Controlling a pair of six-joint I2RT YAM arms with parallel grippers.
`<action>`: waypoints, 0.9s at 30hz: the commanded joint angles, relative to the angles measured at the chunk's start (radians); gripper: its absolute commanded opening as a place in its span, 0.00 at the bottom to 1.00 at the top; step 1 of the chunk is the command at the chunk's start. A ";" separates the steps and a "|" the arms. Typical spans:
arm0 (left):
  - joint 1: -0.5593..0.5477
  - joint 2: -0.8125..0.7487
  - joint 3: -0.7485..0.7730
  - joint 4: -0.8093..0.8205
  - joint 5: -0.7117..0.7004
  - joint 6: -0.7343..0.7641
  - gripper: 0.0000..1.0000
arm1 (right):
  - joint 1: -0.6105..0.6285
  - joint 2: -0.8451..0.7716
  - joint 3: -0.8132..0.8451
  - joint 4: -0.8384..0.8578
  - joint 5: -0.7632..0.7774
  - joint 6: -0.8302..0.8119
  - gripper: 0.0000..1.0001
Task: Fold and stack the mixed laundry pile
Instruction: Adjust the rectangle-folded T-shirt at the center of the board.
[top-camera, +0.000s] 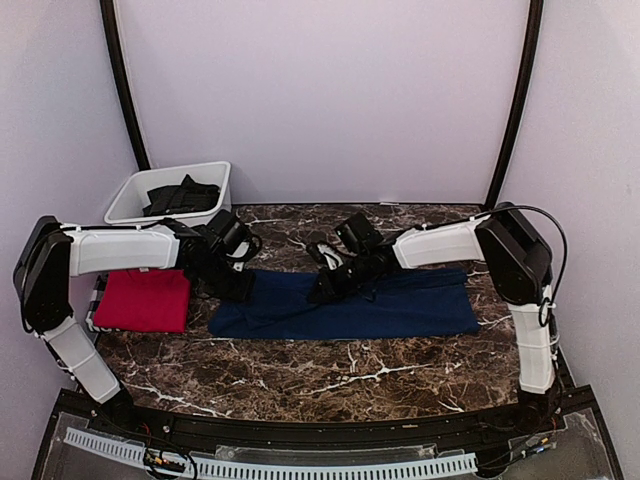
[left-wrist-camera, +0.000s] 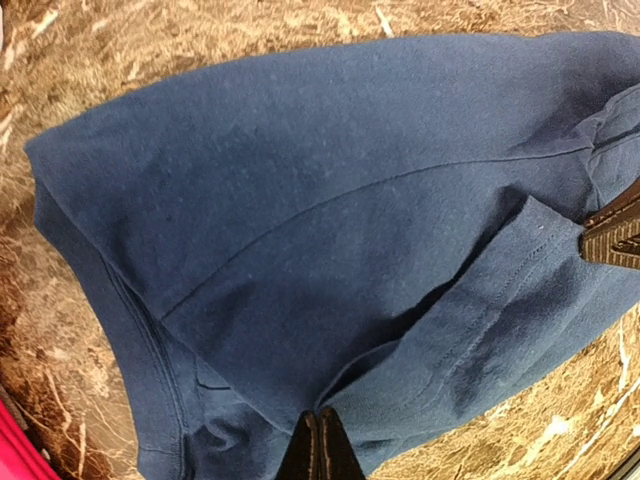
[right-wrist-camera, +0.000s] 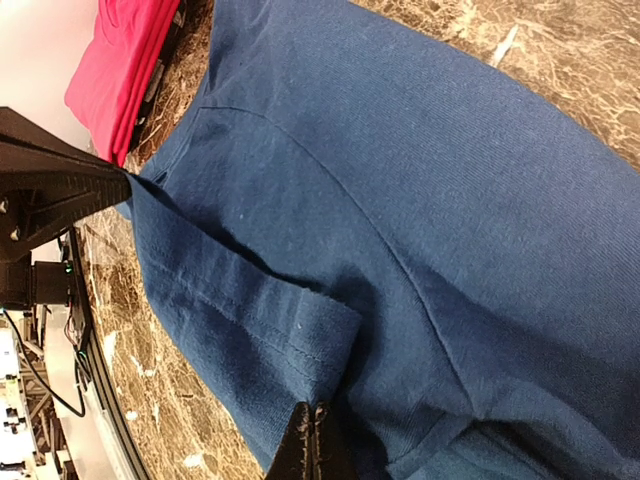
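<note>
A navy blue T-shirt (top-camera: 400, 305) lies in a long band across the middle of the marble table (top-camera: 330, 375). My left gripper (top-camera: 240, 290) is at the shirt's left end and my right gripper (top-camera: 325, 292) is near its middle. In the left wrist view the left gripper (left-wrist-camera: 320, 440) is shut on a sleeve edge of the navy shirt (left-wrist-camera: 300, 180). The right gripper (right-wrist-camera: 318, 425) pinches the other corner of that sleeve hem on the navy shirt (right-wrist-camera: 450, 200). A folded red T-shirt (top-camera: 145, 300) lies at the left.
A white plastic bin (top-camera: 125, 195) at the back left holds a dark garment (top-camera: 180, 195). The red T-shirt (right-wrist-camera: 120, 70) sits close beside the left arm. The table's front edge carries a cable rail (top-camera: 270, 465).
</note>
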 joint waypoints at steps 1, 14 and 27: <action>0.009 -0.030 0.040 0.006 -0.037 0.049 0.00 | 0.004 -0.057 -0.036 0.106 0.014 0.027 0.00; 0.053 0.126 0.111 -0.024 -0.093 0.031 0.01 | 0.005 -0.043 -0.051 0.077 0.069 0.051 0.10; 0.033 0.157 0.364 0.062 0.182 0.134 0.42 | -0.299 -0.399 -0.202 -0.165 0.164 -0.070 0.42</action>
